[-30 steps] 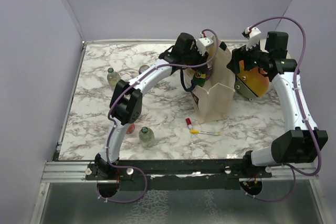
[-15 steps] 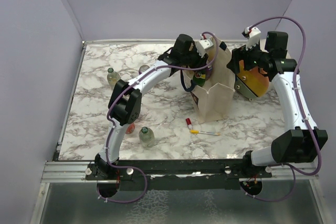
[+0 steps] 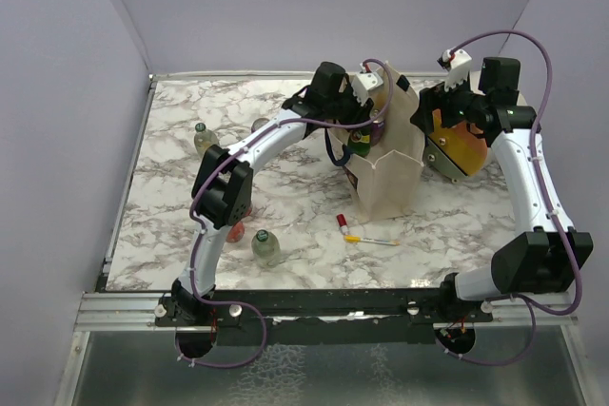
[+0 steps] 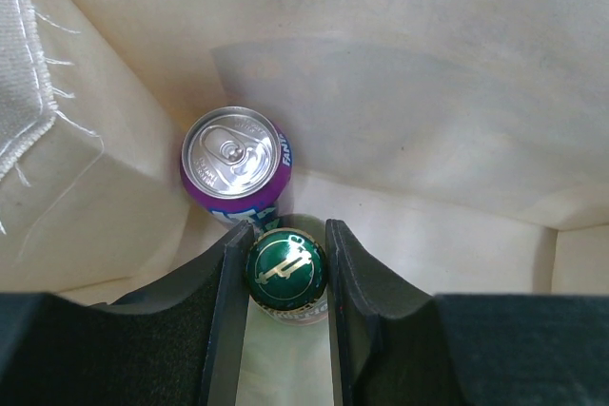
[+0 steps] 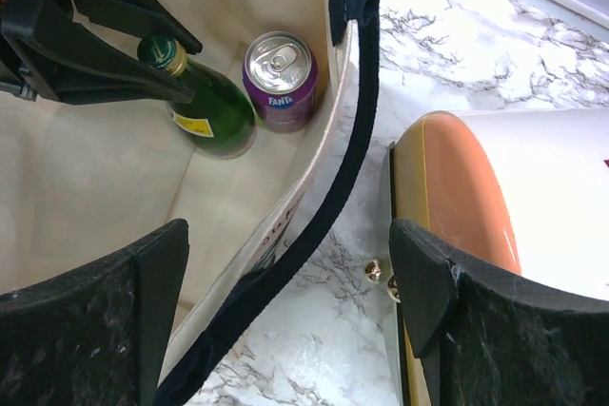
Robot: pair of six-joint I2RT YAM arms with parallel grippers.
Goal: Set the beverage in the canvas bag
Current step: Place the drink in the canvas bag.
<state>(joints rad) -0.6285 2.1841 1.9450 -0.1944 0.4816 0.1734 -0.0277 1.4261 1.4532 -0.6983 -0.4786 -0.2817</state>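
Standing inside the canvas bag [image 3: 390, 183], the green bottle [image 4: 286, 271] sits just beside a purple Fanta can [image 4: 233, 164], with the left gripper [image 4: 285, 235] clamped on its cap. The right gripper [image 5: 287, 240] gapes wide over the bag's navy handle [image 5: 352, 7], and a cream-and-orange container [image 5: 457, 197] lies alongside.

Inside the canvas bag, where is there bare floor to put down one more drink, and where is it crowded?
Crowded: the corner where the purple can stands, with the green bottle right beside it, held by the left gripper. Free: the floor of the canvas bag, from the bottle across to the opposite wall, is all bare.
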